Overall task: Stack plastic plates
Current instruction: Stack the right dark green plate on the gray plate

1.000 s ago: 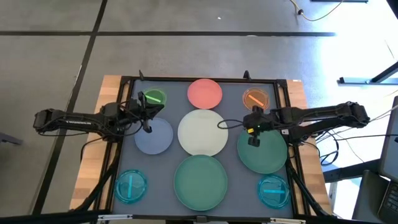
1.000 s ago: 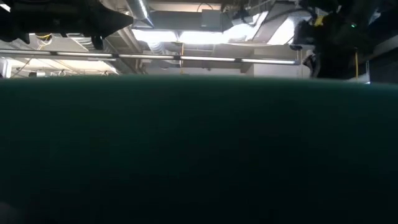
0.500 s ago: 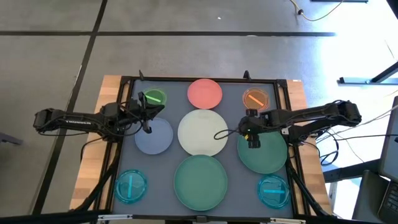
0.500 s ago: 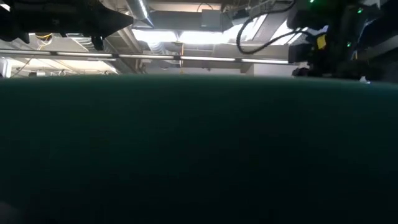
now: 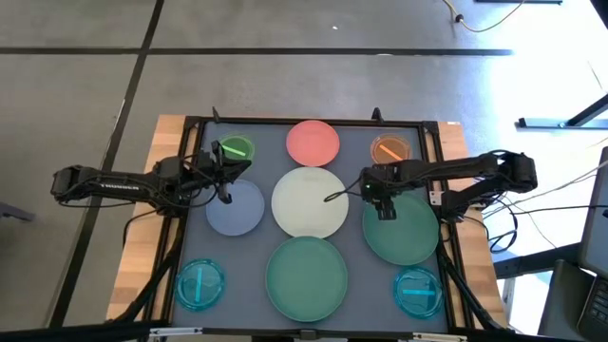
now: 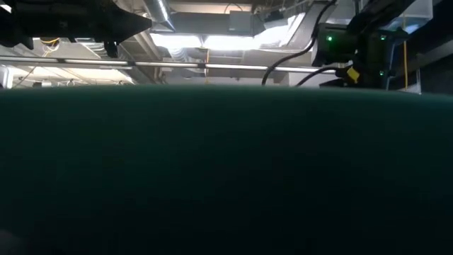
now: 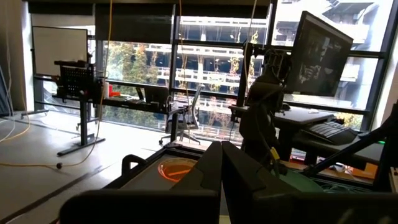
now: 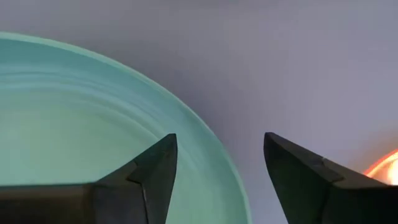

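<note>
Several plastic plates lie flat on the grey mat (image 5: 256, 249): small green (image 5: 235, 149), pink (image 5: 313, 142), orange (image 5: 390, 149), cream (image 5: 310, 201), pale blue (image 5: 236, 209), two large green (image 5: 306, 275) (image 5: 404, 233), and two cyan (image 5: 200, 283) (image 5: 418, 291). My right gripper (image 5: 383, 201) (image 8: 217, 140) is open and points down. It stands over the far left rim (image 8: 211, 162) of the right-hand green plate (image 8: 74, 124), one finger over the plate, one over the mat. My left gripper (image 5: 226, 188) (image 7: 221, 168) is shut above the pale blue plate's far edge.
A black frame (image 5: 304, 122) runs round the mat, on a wooden table (image 5: 171, 133). In the low view the near green plate (image 6: 226, 170) fills most of the picture, and my left gripper, part of my right arm and the ceiling show above it. The orange plate (image 8: 387, 165) lies close beside my right gripper.
My right gripper has moved a little toward the table's left and far edges, over the right-hand green plate's rim, and its arm has drawn in toward the table. The plates lie where they were.
</note>
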Motion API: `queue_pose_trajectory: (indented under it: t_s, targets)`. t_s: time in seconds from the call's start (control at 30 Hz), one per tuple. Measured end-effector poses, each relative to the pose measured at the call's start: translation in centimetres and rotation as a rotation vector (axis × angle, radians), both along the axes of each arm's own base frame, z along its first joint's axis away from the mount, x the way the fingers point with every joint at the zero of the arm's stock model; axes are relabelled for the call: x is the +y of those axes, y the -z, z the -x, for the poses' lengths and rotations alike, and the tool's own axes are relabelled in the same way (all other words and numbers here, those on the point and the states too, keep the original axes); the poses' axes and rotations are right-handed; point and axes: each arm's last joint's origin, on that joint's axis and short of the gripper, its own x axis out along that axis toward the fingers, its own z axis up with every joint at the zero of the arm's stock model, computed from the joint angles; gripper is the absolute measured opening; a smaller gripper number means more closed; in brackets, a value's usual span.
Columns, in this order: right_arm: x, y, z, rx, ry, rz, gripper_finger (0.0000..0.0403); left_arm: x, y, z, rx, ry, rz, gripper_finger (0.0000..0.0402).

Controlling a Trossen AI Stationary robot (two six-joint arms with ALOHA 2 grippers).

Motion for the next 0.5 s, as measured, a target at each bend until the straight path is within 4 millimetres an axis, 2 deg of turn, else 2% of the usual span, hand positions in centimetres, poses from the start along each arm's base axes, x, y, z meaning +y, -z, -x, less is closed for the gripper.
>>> queue_pose_trajectory:
  t_s: [0.3, 0.5]
  targets:
    - [-0.09, -0.05, -0.26, -0.024, -0.045, 0.018, 0.0158, 0.0, 0.0, 0.0, 0.005, -0.003, -0.015, 0.0]
    - [-0.11, 0.47, -0.43, 0.0, -0.055, 0.016, 0.0135, 0.0, 0.0, 0.0, 0.01, -0.006, -0.029, 0.0]
